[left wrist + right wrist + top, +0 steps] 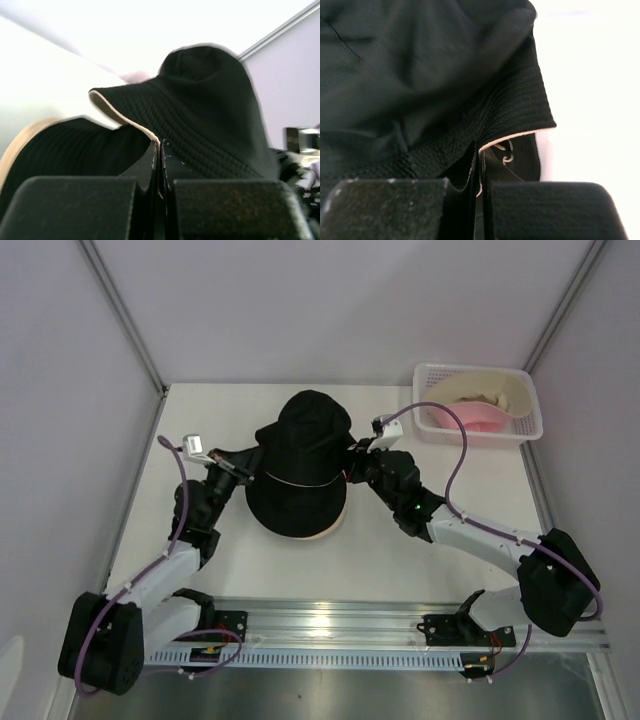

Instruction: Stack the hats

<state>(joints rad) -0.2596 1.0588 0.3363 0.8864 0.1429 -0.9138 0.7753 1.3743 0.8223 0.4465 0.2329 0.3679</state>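
Both grippers hold one black bucket hat [312, 435] by its cream-edged brim, over the middle of the table. My left gripper [248, 472] is shut on the brim's left side, and my right gripper [356, 454] is shut on its right side. Beneath it a second black hat [295, 512] lies on the table, a tan edge showing at its near rim. In the left wrist view the brim is pinched in my gripper [160, 150], with the held hat [210, 110] above the lower hat [75, 150]. In the right wrist view my gripper [479, 156] pinches the brim of the held hat [420, 75]. A tan hat [492, 390] and a pink hat [475, 418] lie in the basket.
A white lattice basket [533, 420] stands at the back right corner of the table. White walls close in the table on the left, back and right. A metal rail [330, 625] with the arm bases runs along the near edge.
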